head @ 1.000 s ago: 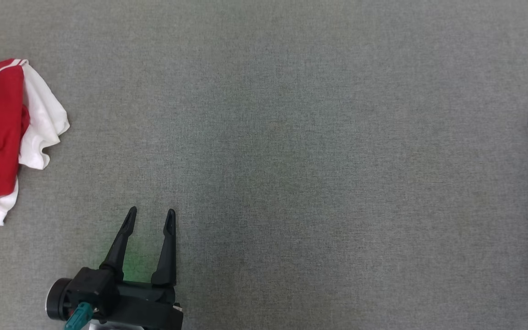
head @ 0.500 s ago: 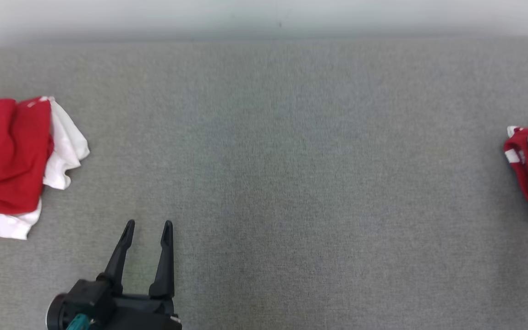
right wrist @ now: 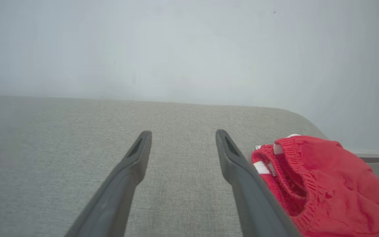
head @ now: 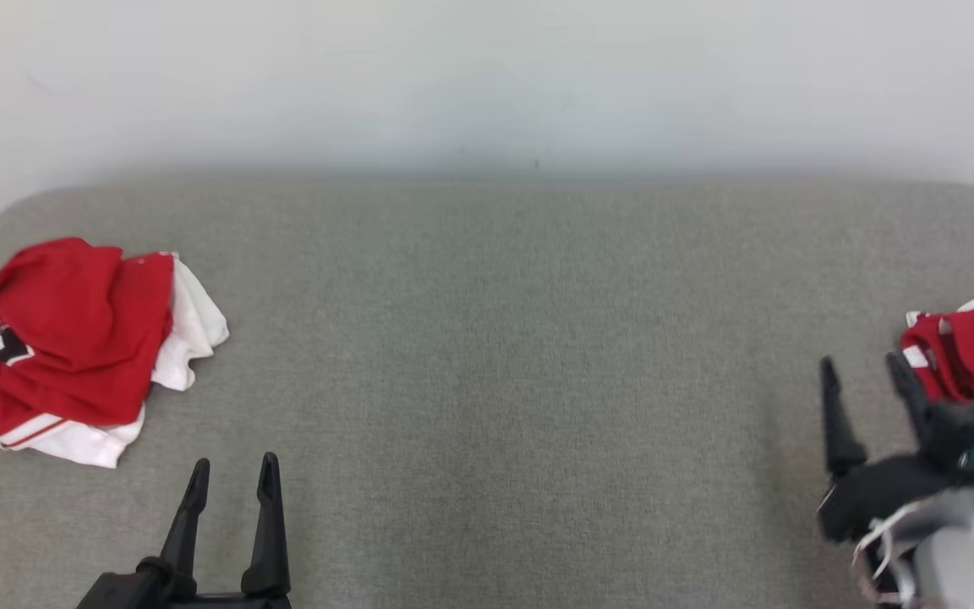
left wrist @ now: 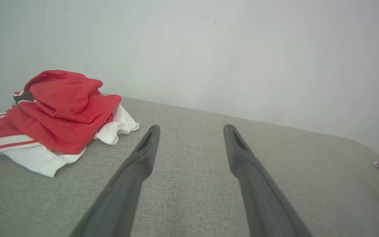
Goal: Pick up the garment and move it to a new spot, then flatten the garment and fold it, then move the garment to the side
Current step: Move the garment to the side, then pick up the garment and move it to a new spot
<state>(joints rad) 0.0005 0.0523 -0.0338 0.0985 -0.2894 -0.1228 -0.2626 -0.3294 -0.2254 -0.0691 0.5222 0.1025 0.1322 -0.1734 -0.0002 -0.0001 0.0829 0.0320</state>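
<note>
Far left, mid-height in the head view: red-and-white pile (head: pixel 73 347), loosely heaped near the rounded corner of the grey padded surface (head: pixel 504 338). Nothing touches it.

Lower left: left gripper (head: pixel 234 461), fingers spread, nothing between them, well clear of the pile. The left wrist view confirms this: left gripper (left wrist: pixel 191 128) empty, pile (left wrist: pixel 64 108) off to its left.

Centre: bare surface.

Right edge, mid-height: right gripper (head: pixel 862 362), fingers spread and empty. The red garment (head: pixel 973 355) lies crumpled just beside its right-hand finger, partly cut off by the frame edge. I take this one as the task's garment. In the right wrist view the garment (right wrist: pixel 324 177) sits to the right of the right gripper (right wrist: pixel 183 132), not between the fingers.

Risks, as judged:
- Closing here catches air or one thin fold, because the cloth lies outside the gap.
- The elastic waistband is bunched, so a pinch may lift several layers and hinder flattening.
- The garment is near the surface edge, so a nudge could push it off.
</note>
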